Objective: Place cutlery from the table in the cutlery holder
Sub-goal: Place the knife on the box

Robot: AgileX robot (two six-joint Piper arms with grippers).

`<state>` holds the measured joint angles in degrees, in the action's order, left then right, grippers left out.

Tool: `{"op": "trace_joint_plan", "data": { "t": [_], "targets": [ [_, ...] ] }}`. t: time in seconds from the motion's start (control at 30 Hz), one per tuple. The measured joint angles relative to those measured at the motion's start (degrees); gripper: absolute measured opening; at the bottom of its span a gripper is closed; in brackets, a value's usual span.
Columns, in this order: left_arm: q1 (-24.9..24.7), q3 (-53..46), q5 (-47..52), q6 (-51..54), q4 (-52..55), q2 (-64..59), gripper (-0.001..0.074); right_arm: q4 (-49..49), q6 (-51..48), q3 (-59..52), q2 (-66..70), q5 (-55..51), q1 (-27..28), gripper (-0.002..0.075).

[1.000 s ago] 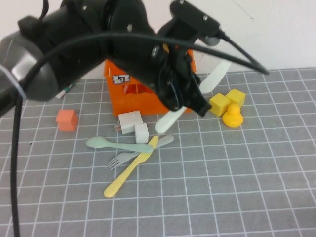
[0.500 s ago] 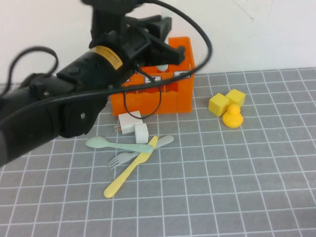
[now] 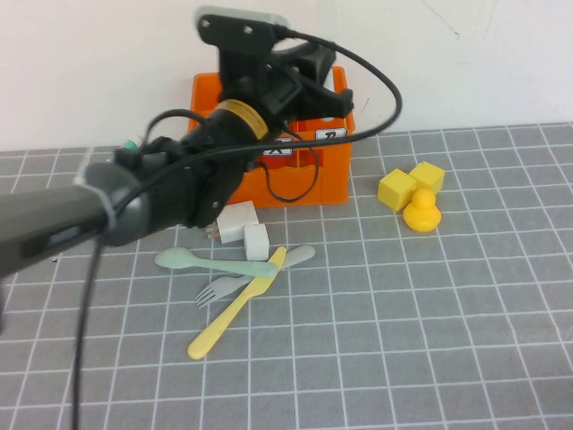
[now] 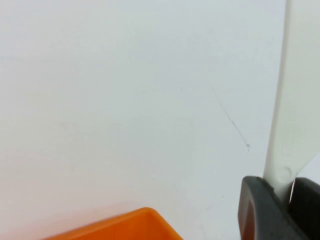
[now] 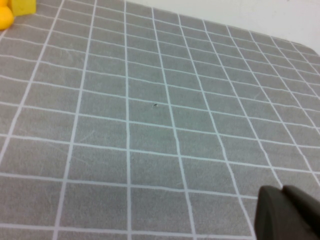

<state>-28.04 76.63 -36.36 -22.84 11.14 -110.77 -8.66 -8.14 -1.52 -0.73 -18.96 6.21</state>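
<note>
My left gripper (image 3: 309, 85) hovers over the orange cutlery holder (image 3: 333, 175) at the back of the table (image 3: 430, 340). In the left wrist view it (image 4: 290, 197) is shut on the white knife (image 4: 295, 100), which points up past the wall, with the holder's rim (image 4: 130, 225) below. The knife is hidden in the high view. A mint-green spoon (image 3: 210, 262), a grey fork (image 3: 226, 288) and a yellow knife (image 3: 235, 305) lie crossed in front of the holder. My right gripper (image 5: 284, 195) is shut and empty over bare table, out of the high view.
A white wall charger and a white cube lie between the holder and the cutlery. Two yellow cubes (image 3: 396, 189) and a yellow duck (image 3: 422, 213) sit to the right of the holder. A white wall stands behind the holder.
My left arm has swung from in front of the holder's right side to up and over the holder, carrying the white knife with it. The cutlery on the table has not moved.
</note>
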Motion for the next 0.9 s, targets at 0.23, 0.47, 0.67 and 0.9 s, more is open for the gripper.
{"op": "trace_joint_plan", "data": {
  "t": [0.23,0.47,0.67,0.9],
  "targets": [
    [0.0,7.1,-0.2,6.7,1.2,-7.2,0.0085,0.0,0.0,0.0,0.0,0.0,0.0,-0.0003],
    [0.1,8.3,-0.8,10.0,1.2,-7.8,0.0085,0.0,0.0,0.0,0.0,0.0,0.0,-0.0003],
    [2.0,8.5,-1.2,10.3,3.9,-9.2,0.0085,0.0,0.0,0.0,0.0,0.0,0.0,-0.0003],
    [2.8,8.5,-0.2,3.1,7.4,-11.6,0.0218,0.0,0.0,0.0,0.0,0.0,0.0,-0.0003]
  ]
}}
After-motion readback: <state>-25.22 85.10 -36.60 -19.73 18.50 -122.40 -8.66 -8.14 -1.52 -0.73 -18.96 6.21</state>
